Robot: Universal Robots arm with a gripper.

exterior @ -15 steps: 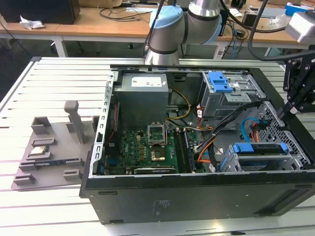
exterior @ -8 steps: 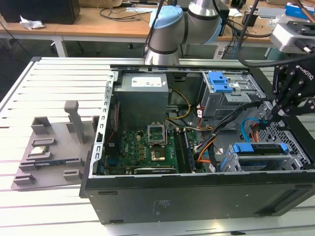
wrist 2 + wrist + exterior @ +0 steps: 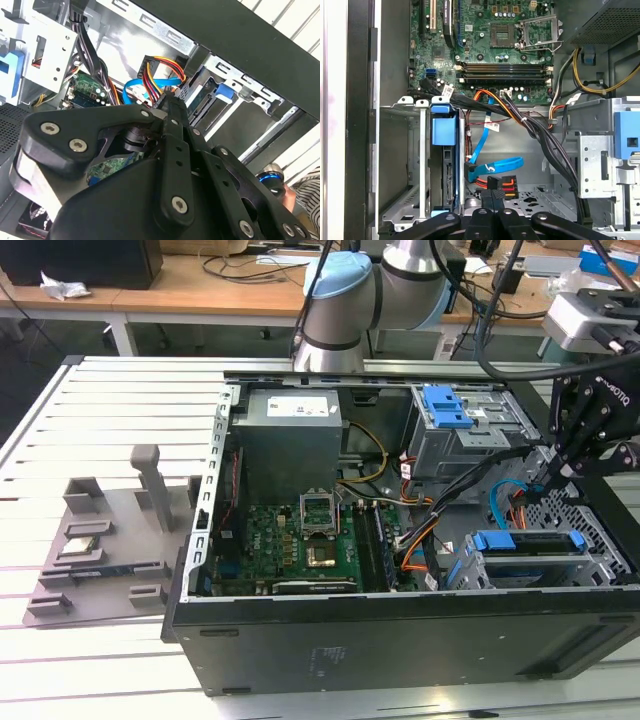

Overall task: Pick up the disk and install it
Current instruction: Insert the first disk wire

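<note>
The open computer case [image 3: 400,620] is lying on its side on the slatted surface [image 3: 110,400]. The arm is reaching into the case at the exterior view's right, and the pincer [image 3: 552,472] is hanging above the drive bay area, close to the bundle of coloured cables [image 3: 492,182].

In the first wrist view the pincer's fingers [image 3: 487,200] are standing close together, nearly touching, just at a black cable connector [image 3: 497,184] with red, yellow and orange wires. I cannot tell whether they are really gripping this connector or only standing at it.

The disk [image 3: 525,542] is sitting already inside the lower drive cage [image 3: 415,165], between its metal walls, with the blue frame visible at its end. In the first wrist view it is appearing as a narrow body with a blue plastic tab [image 3: 444,131] on top. A light blue flat cable [image 3: 492,165] is curving just beside the cage. The green motherboard [image 3: 300,540] is lying in the middle of the case.
</note>
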